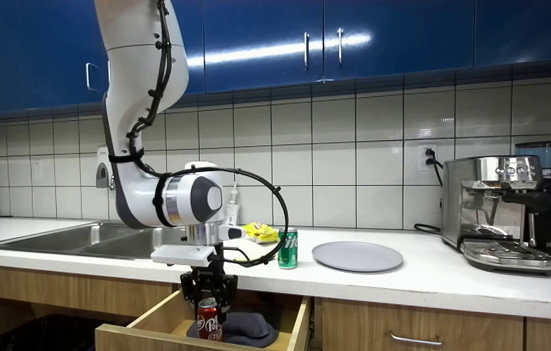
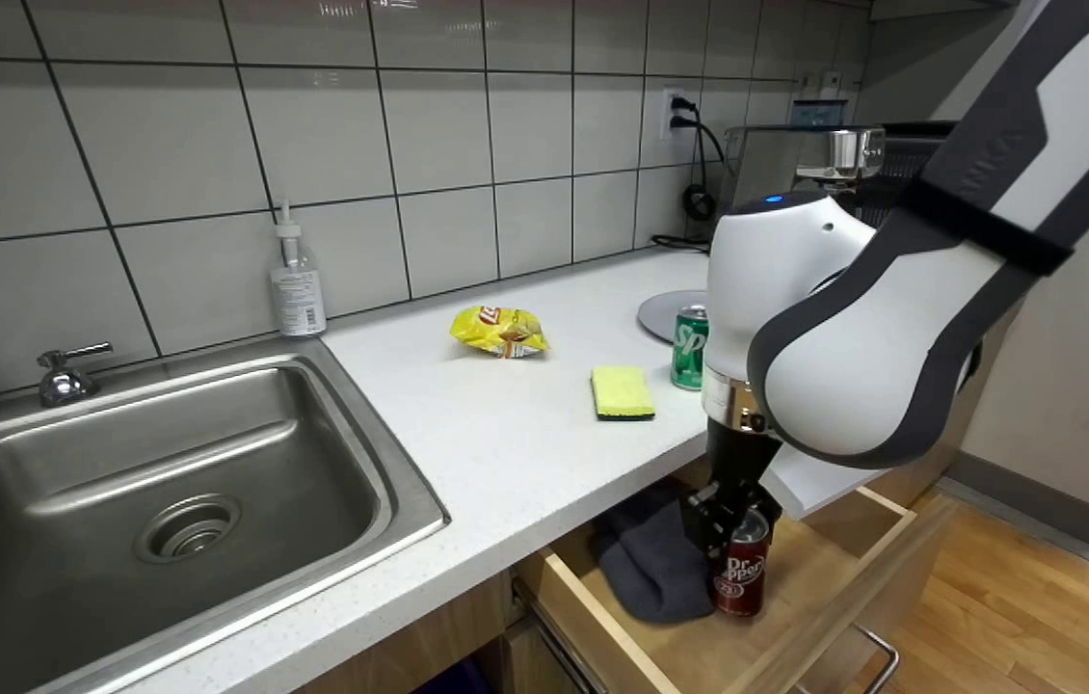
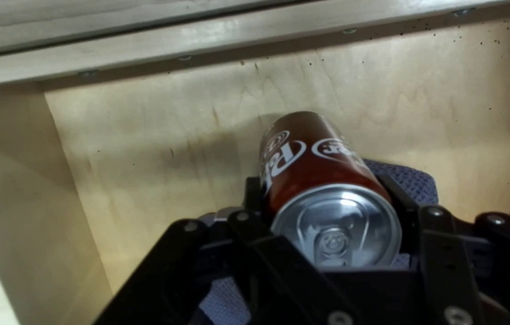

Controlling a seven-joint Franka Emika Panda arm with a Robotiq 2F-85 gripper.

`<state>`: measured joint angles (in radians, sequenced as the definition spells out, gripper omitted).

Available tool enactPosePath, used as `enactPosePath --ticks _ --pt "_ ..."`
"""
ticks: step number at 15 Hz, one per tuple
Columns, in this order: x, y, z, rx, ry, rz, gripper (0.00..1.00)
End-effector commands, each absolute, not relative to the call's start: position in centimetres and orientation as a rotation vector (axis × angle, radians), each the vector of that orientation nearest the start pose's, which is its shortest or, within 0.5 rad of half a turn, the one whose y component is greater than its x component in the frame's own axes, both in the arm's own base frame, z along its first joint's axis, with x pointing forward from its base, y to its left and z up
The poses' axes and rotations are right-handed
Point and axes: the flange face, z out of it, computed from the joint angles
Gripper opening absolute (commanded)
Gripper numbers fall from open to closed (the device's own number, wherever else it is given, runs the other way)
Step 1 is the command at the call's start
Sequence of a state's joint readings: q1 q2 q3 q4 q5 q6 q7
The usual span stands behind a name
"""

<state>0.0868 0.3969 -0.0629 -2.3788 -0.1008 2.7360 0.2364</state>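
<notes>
Gripper (image 3: 322, 189) grasps a Dr Pepper can (image 2: 743, 571) in the pulled-out drawer (image 1: 148, 341), beside grey fabric (image 2: 652, 569). Whether the can reaches the drawer floor (image 3: 146, 149), I can't quite tell.

in the drawer (image 2: 810, 569), the can (image 2: 741, 578) is beside a cloth (image 2: 649, 569).

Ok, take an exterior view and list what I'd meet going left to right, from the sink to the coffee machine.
In an exterior view: sink, red Dr Pepper can in the gripper, pump bottle, yellow bag, green Sprite can, grey plate, coffee machine.
</notes>
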Motion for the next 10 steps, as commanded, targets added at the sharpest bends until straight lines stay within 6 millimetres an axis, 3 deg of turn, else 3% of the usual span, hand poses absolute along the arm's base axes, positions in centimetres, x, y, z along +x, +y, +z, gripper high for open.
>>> enactPosePath --ticks 1,4,10 --pt "50.5 1.8 15.2 -3.211 0.190 0.007 0.38" --pt "50.2 2.3 14.6 -3.208 0.173 0.030 0.38" --pt "48.9 3.0 15.5 -3.214 0.147 0.055 0.38"
